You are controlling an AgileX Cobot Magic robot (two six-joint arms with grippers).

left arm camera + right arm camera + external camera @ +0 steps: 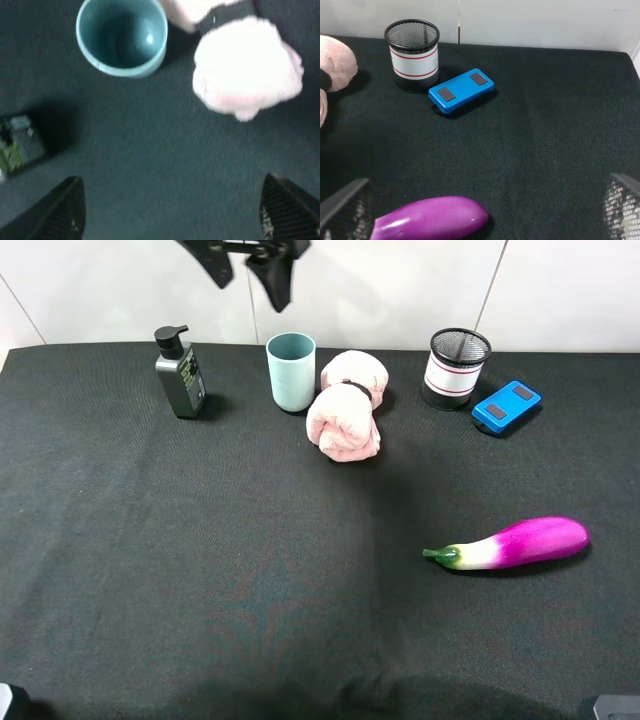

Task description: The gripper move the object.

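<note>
Cup [291, 370] stands upright at the back between the bottle [180, 372] and the pink towel [346, 405], so I hold my left gripper [172, 212] high above it, jaws wide and empty, to drop over the rim.

Cup [291, 371] between pump bottle [180, 373] and towel roll [347, 405] — pen holder [457, 368] further right.

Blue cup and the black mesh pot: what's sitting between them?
A rolled pink towel lies between the blue cup and the mesh pot, right beside the cup. The high camera shows it best.
</note>
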